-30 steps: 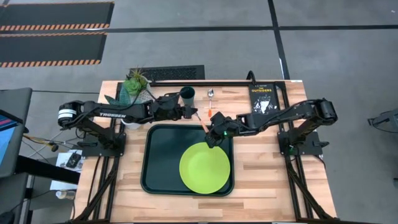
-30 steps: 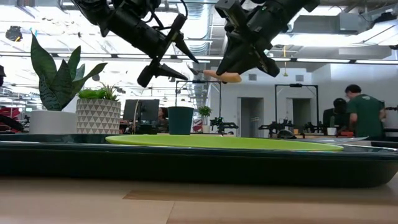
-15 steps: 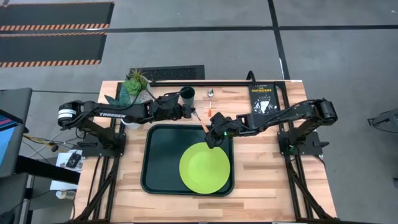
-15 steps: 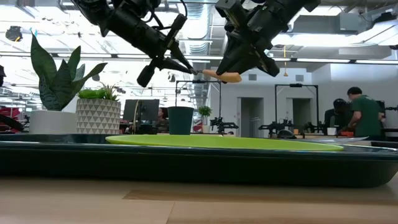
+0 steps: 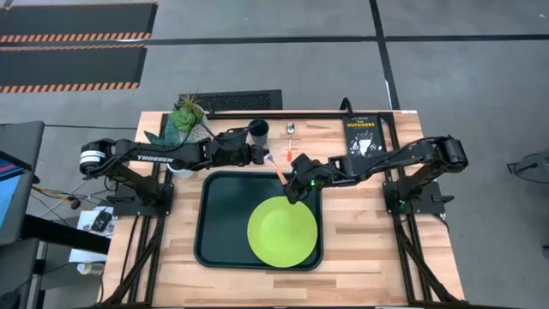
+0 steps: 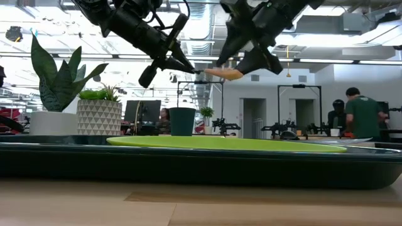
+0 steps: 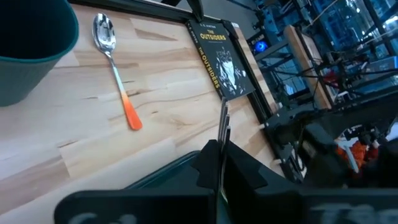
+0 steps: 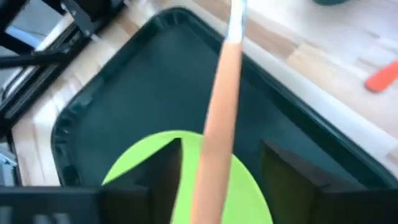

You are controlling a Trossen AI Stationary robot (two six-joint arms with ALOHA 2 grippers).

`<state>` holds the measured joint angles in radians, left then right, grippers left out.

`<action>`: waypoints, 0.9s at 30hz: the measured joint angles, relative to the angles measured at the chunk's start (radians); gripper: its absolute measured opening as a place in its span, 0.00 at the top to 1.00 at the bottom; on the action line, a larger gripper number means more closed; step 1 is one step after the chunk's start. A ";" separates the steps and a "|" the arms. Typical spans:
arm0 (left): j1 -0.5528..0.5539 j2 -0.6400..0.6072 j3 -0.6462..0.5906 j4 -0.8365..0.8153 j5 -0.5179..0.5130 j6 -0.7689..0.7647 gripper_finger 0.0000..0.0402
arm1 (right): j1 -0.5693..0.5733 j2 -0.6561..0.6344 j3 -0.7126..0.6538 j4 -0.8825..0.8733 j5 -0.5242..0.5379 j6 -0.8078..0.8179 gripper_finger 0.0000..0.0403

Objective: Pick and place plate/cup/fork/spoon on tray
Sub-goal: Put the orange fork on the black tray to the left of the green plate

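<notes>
The fork (image 5: 280, 172), orange-handled with a metal front end, hangs in the air over the tray's far rim (image 5: 249, 174). My left gripper (image 5: 265, 159) is shut on its metal end. My right gripper (image 5: 293, 184) is open; its fingers (image 8: 168, 168) stand on either side of the orange handle (image 8: 214, 137), and I see no touch. The lime plate (image 5: 282, 233) lies flat in the dark green tray. The dark green cup (image 5: 258, 130) stands on the wood behind the tray. The spoon (image 5: 290, 137) lies flat on the wood beside it. My left gripper pinches the fork's metal end (image 7: 222, 134) between its two shut fingers, and a little metal sticks out past the fingertips. The fingers slant downward from the table's left. The fork is lifted clear and nearly level (image 6: 220, 73), its handle reaching toward my right gripper.
A white patterned pot with a plant (image 5: 183, 120) and a second plant stand at the far left. A black book (image 5: 361, 136) lies at the far right. Bare wood lies to the right of the tray. People move in the room behind (image 6: 364, 116).
My left gripper has shut on the fork's metal end. After that my right gripper has opened off the orange handle. The fork has stayed where it was, above the tray's far rim.
</notes>
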<state>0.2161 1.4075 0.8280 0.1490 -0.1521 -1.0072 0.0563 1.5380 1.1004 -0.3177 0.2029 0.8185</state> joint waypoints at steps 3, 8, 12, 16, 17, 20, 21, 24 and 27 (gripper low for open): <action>0.000 0.000 0.000 0.001 0.017 0.014 1.00 | -0.001 -0.037 0.000 -0.023 0.001 0.000 0.33; 0.003 -0.001 0.000 0.040 0.136 0.105 1.00 | 0.013 -0.128 0.000 -0.082 -0.003 -0.079 0.29; 0.001 -0.031 -0.001 0.024 0.301 0.154 1.00 | 0.030 -0.208 0.000 -0.176 0.004 -0.102 0.29; -0.014 -0.122 -0.001 -0.065 0.420 0.248 1.00 | 0.046 -0.271 0.000 -0.267 0.040 -0.105 0.29; -0.017 -0.153 -0.001 -0.094 0.431 0.272 1.00 | 0.052 -0.280 0.000 -0.288 0.060 -0.105 0.29; -0.039 -0.249 -0.004 -0.155 0.429 0.343 1.00 | 0.064 -0.294 0.000 -0.314 0.105 -0.105 0.29; -0.048 -0.283 -0.015 -0.164 0.429 0.357 1.00 | 0.068 -0.296 0.000 -0.318 0.111 -0.105 0.29; -0.089 -0.373 -0.057 -0.208 0.426 0.375 1.00 | 0.068 -0.289 0.000 -0.320 0.111 -0.105 0.29; -0.140 -0.461 -0.134 -0.231 0.393 0.343 1.00 | 0.068 -0.268 0.000 -0.309 0.112 -0.105 0.29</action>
<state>0.0759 0.9463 0.6938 -0.0816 0.2413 -0.6638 0.1238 1.2697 1.1006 -0.6271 0.3148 0.7136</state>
